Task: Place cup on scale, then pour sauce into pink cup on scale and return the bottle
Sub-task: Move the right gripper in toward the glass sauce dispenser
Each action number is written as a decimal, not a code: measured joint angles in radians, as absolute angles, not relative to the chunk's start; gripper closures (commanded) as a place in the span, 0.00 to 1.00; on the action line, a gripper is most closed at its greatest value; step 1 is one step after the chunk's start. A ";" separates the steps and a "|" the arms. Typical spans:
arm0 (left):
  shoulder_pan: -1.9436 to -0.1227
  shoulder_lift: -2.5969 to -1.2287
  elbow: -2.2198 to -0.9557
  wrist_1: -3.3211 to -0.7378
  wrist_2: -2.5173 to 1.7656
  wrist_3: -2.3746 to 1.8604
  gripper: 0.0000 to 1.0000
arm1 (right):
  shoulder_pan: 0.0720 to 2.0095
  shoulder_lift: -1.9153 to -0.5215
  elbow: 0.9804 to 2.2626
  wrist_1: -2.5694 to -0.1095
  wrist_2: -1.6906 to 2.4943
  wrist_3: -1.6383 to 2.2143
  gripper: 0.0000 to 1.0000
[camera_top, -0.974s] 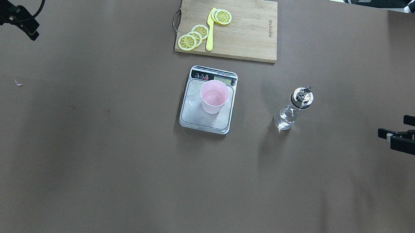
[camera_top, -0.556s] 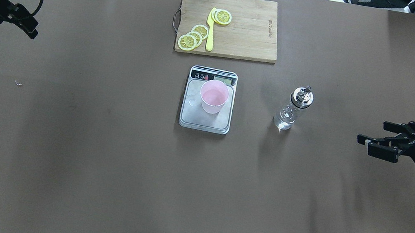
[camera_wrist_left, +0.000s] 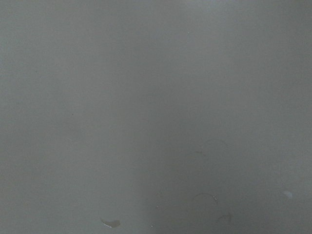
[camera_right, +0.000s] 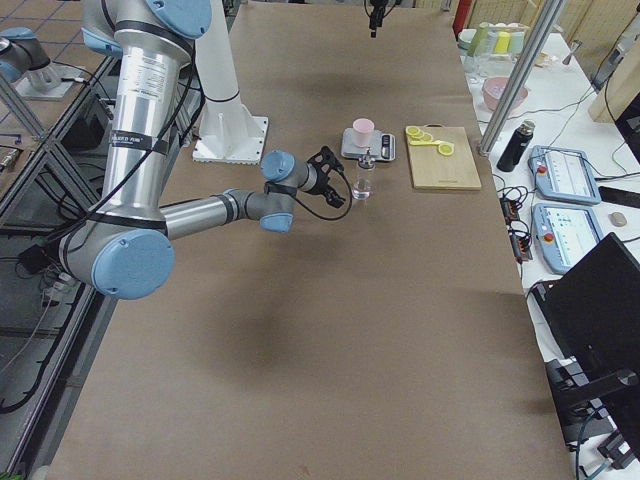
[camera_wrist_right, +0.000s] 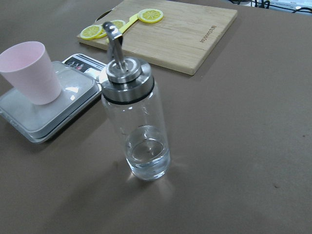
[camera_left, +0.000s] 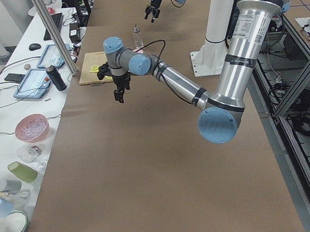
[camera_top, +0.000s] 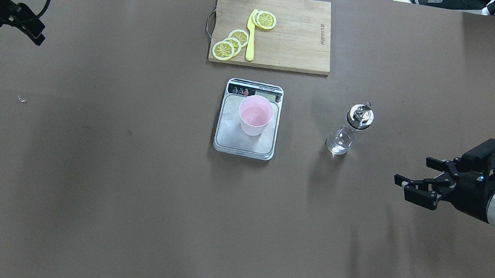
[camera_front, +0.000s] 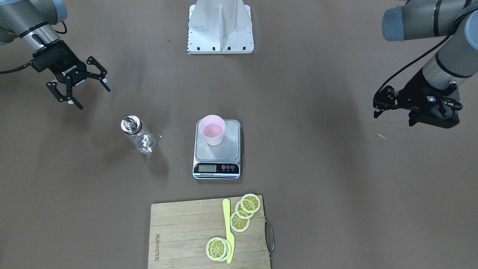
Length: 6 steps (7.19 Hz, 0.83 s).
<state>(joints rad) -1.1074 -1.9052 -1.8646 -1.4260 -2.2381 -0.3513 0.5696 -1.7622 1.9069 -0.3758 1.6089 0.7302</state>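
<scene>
A pale pink tapered cup (camera_top: 255, 115) stands upright on the brushed-silver scale (camera_top: 243, 144) near the middle of the brown table (camera_top: 122, 189), at the platform's centre. Beside the scale, apart from it, stands the clear glass bottle (camera_top: 346, 132) with its shiny metal pourer, a little clear liquid at the bottom. The right gripper (camera_top: 412, 188), fingers spread and empty, hovers near the bottle toward the table's right edge. The left gripper (camera_top: 33, 31), near the left edge, is open.
</scene>
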 measured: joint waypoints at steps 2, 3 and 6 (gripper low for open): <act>-1.109 -1.905 -1.866 -1.426 -2.238 -0.352 0.02 | 0.520 -1.735 1.902 -0.382 1.556 0.729 0.00; -1.109 -1.905 -1.867 -1.426 -2.238 -0.354 0.02 | 0.502 -1.725 1.896 -0.384 1.535 0.724 0.00; -1.109 -1.905 -1.868 -1.427 -2.238 -0.356 0.02 | 0.464 -1.697 1.879 -0.385 1.500 0.692 0.02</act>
